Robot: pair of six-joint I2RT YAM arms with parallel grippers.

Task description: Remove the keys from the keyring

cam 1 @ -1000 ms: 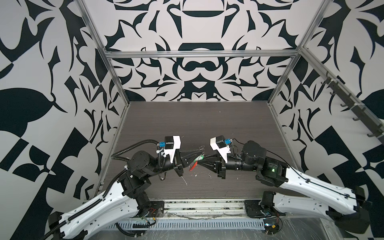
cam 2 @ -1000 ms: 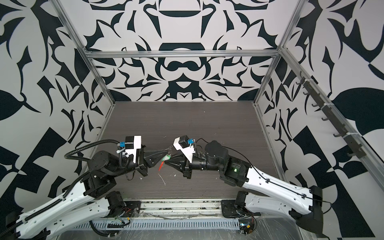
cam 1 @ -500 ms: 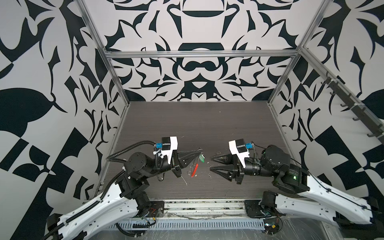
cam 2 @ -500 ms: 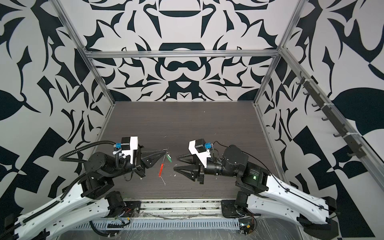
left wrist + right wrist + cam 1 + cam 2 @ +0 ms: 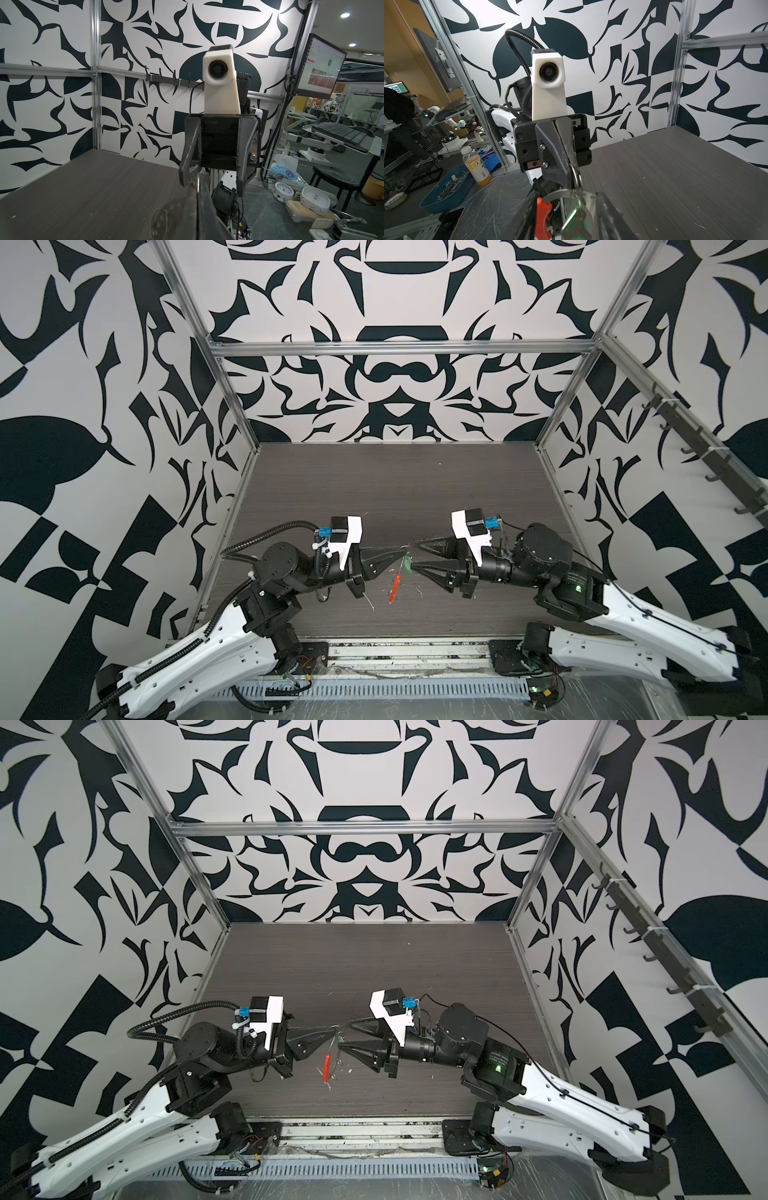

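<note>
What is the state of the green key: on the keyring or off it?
On it. In the right wrist view the green key hangs from the keyring, which the shut left gripper pinches.

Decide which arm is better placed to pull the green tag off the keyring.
Right, probably: the right end effector is open around the green tag, while the left end effector is shut on the keyring.

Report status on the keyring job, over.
Left gripper shut on keyring. Right gripper open, green key between its jaws. Key on ring, not yet removed. Nothing in the way.
</note>
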